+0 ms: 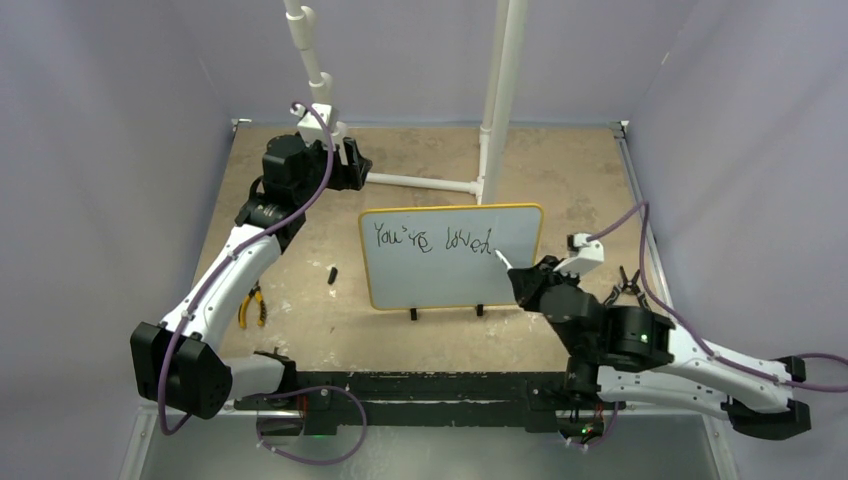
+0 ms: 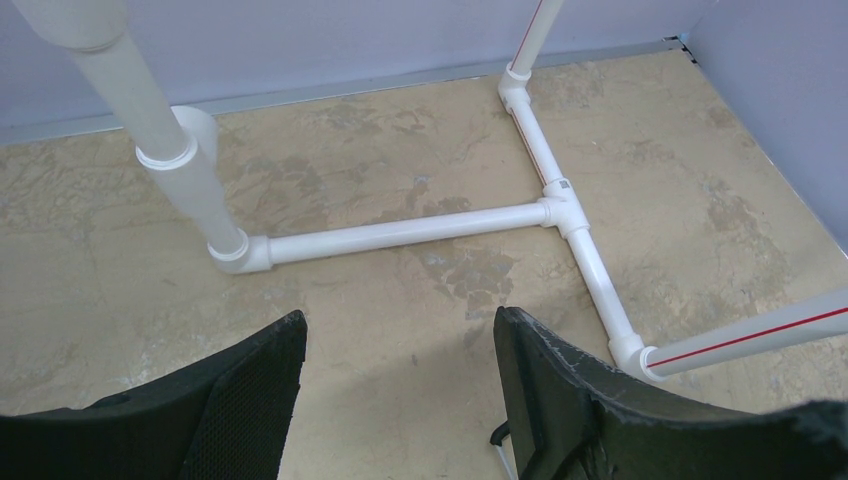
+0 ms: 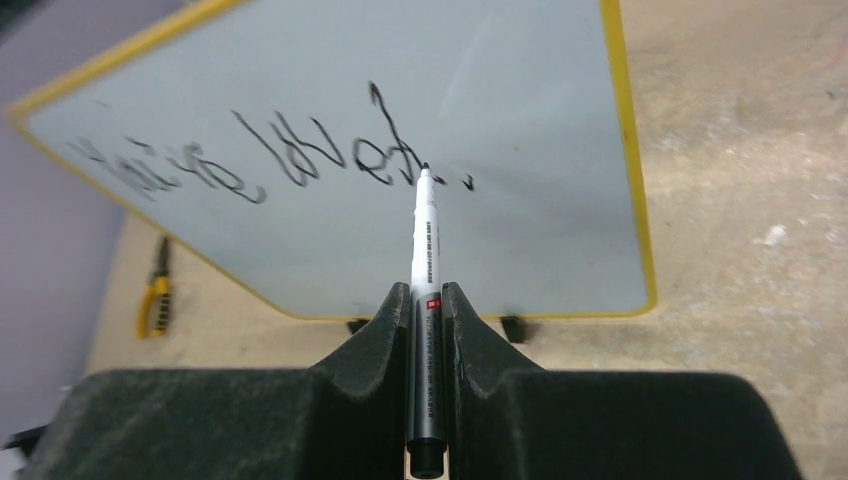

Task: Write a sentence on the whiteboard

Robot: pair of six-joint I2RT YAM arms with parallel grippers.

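Observation:
The whiteboard (image 1: 520, 212) with a yellow frame stands upright on two black feet in the middle of the table. The sentence (image 1: 432, 239) reads "You're loved." in one black line; it also shows in the right wrist view (image 3: 300, 155). My right gripper (image 1: 520, 278) is shut on a white marker (image 3: 424, 250), its black tip near the board just right of the last letter. My left gripper (image 2: 400, 345) is open and empty at the far left, over bare table beside the white pipes, away from the board.
A white PVC pipe frame (image 1: 420, 182) stands behind the board, with uprights (image 1: 500, 90). A small black marker cap (image 1: 332, 273) lies left of the board. Yellow-handled pliers (image 1: 252, 305) lie at the left, also in the right wrist view (image 3: 155, 300).

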